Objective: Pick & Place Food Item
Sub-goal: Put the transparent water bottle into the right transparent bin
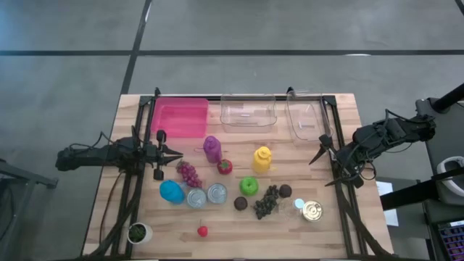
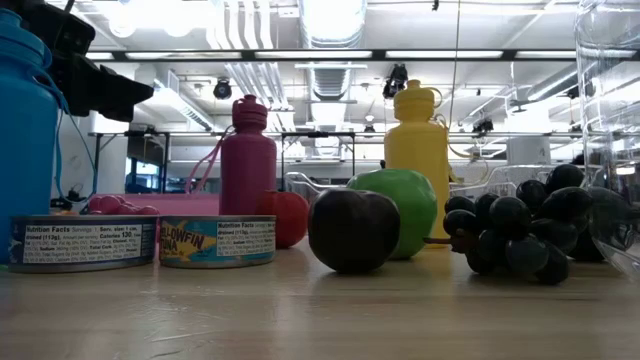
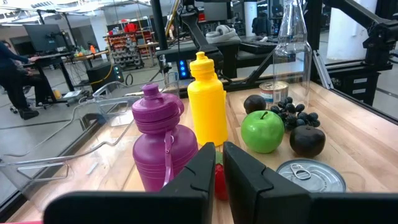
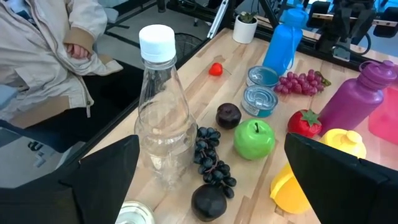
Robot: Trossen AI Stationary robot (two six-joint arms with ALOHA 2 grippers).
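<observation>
The left gripper (image 1: 177, 153) waits over the left side of the wooden table (image 1: 239, 225), with its fingers (image 3: 199, 177) almost together and nothing between them. It points toward the purple plastic bottle (image 1: 212, 148) and the red strawberry (image 1: 225, 166). The right gripper (image 1: 322, 150) hangs above the right edge of the table, near the clear plastic bin (image 1: 308, 118), and its fingers (image 4: 102, 171) stand wide apart and empty. The food items lie in the middle of the table: a round green apple (image 1: 249, 185), a bunch of dark grapes (image 1: 266, 202), a dark plum (image 1: 241, 204) and purple grapes (image 1: 190, 173). The yellow plastic bottle (image 1: 262, 159) stands upright behind the apple. No gripper touches any item.
</observation>
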